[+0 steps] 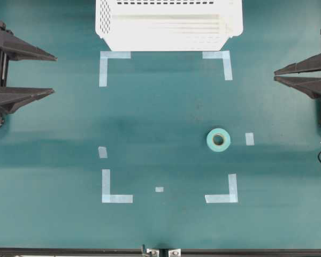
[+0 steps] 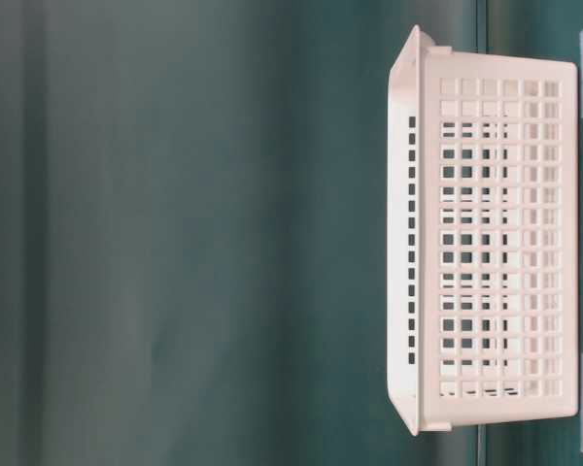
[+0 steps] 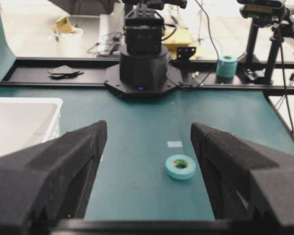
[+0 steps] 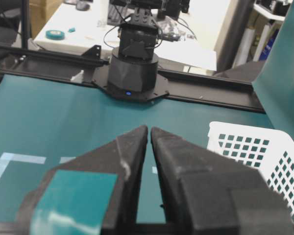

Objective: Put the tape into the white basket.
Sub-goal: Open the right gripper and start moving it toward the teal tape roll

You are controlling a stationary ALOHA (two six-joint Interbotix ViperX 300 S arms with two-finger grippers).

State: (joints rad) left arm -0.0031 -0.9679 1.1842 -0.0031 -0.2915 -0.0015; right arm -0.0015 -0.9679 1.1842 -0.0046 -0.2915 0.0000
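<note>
Filling the bottom of the left wrist view, left gripper point(image 3: 146, 161) standing with jaws spread wide and gripping nothing, looking straight at the tape point(image 3: 180, 166) between its black foam fingers point(image 3: 59, 166). Lying flat on the green table point(image 1: 160, 118), ring hole facing up, the tape point(image 1: 218, 140) sitting well short of the white basket point(image 1: 168, 24), on the right half of the mat and just beside a small pale strip point(image 1: 249, 138). Waiting at the right edge, nearer to the tape than the left arm, right gripper point(image 1: 276, 75) showing jaws almost touching at the tips and holding nothing, with only a thin slit between its fingers point(image 4: 132, 152) in the right wrist view. Judging the job as not yet begun: tape untouched, both arms parked apart from it. For a clean pick, probably spreading the right jaws first, descending straight over the roll, straddling its outer wall or pinching one side through the core, closing firmly before lifting. Then carrying well above the basket's rim point(image 4: 235, 128) and letting go over the ribbed floor rather than near a wall. Standing farthest off, the basket pressing against the far side of the marked corners point(image 1: 115, 55), open side up.
</note>
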